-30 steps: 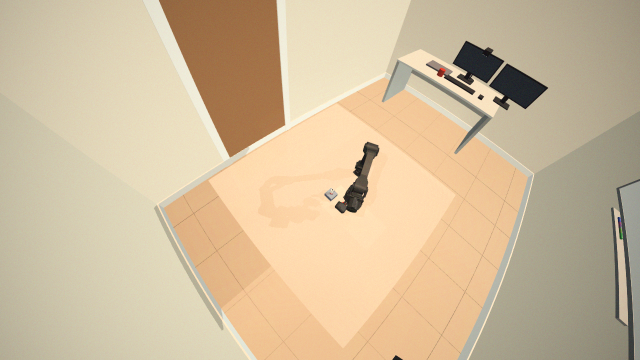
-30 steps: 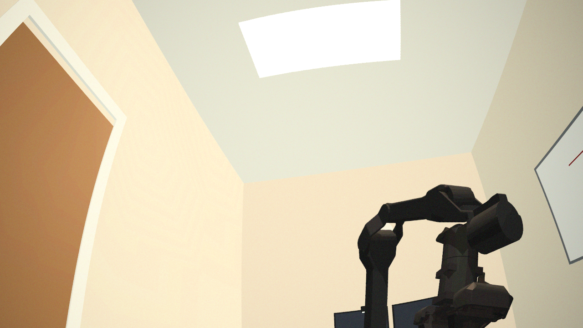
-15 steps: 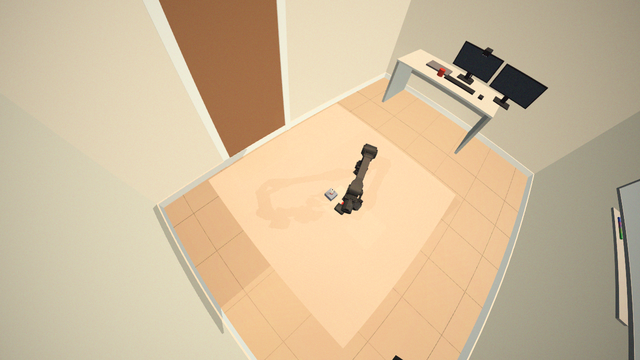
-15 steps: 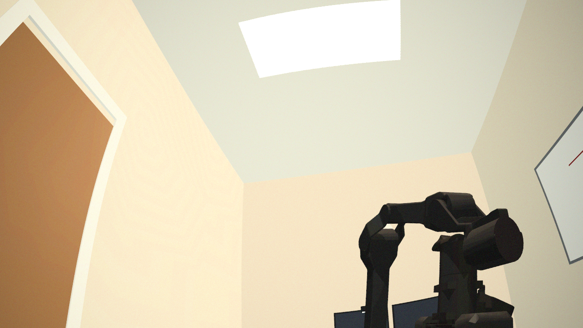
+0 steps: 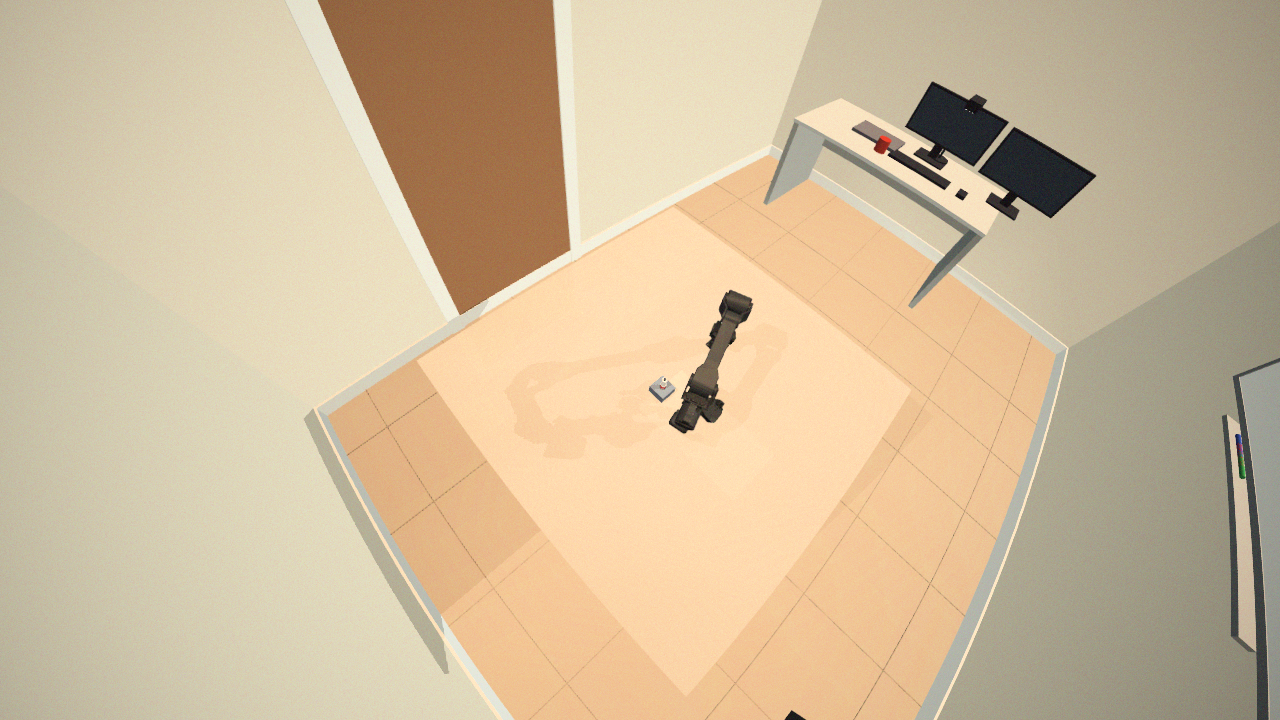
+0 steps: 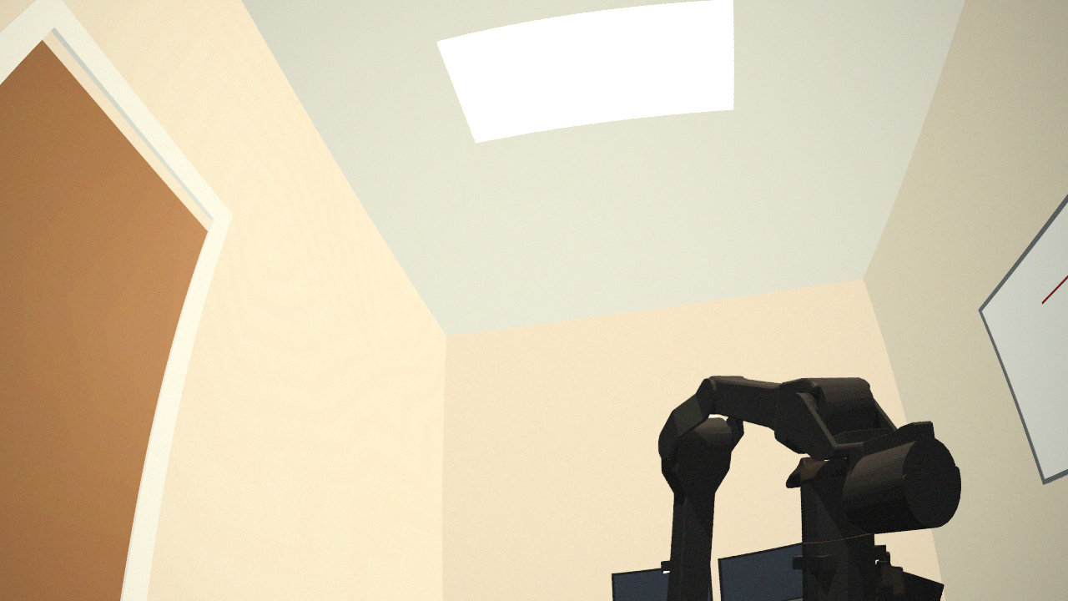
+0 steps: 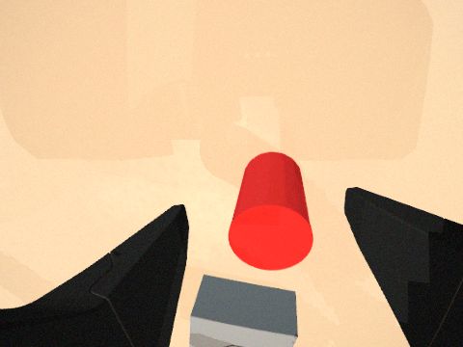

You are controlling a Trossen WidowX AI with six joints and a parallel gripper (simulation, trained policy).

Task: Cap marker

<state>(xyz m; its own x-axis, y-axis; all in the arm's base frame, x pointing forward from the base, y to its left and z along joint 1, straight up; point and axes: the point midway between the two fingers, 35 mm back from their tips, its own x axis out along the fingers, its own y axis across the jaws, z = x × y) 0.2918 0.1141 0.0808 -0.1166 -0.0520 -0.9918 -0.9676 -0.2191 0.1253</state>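
Red marker cap (image 7: 271, 212) is standing on the pale table (image 5: 760, 546) (image 7: 87, 193), and in the wrist view it sits in the gap between the two black fingertips, with daylight on both sides. So the gripper (image 7: 266, 199) is open, nothing pinched, pretty wide too. Can't really tell how high the tips are over the table.

Just below the cap in that view is the grey holder block (image 5: 660, 390) (image 7: 243, 313), cut off by the bottom edge. From overhead the marker (image 5: 664, 382) is standing up in it, pale with a bit of red, and the cap isn't on it. The dark arm (image 5: 716, 349) (image 6: 747, 400) is right beside the block, bent over at the wrist, and I can't make out the fingertips from up there.

Farther back there's a white desk (image 5: 827, 120) with a red mug (image 5: 882, 144), a black keyboard (image 5: 919, 168) and a couple of monitors (image 5: 956, 123) (image 6: 762, 575). Brown door (image 5: 465, 134) (image 6: 89, 299) on one wall, whiteboard (image 5: 1263, 447) (image 6: 1038, 335) on another.
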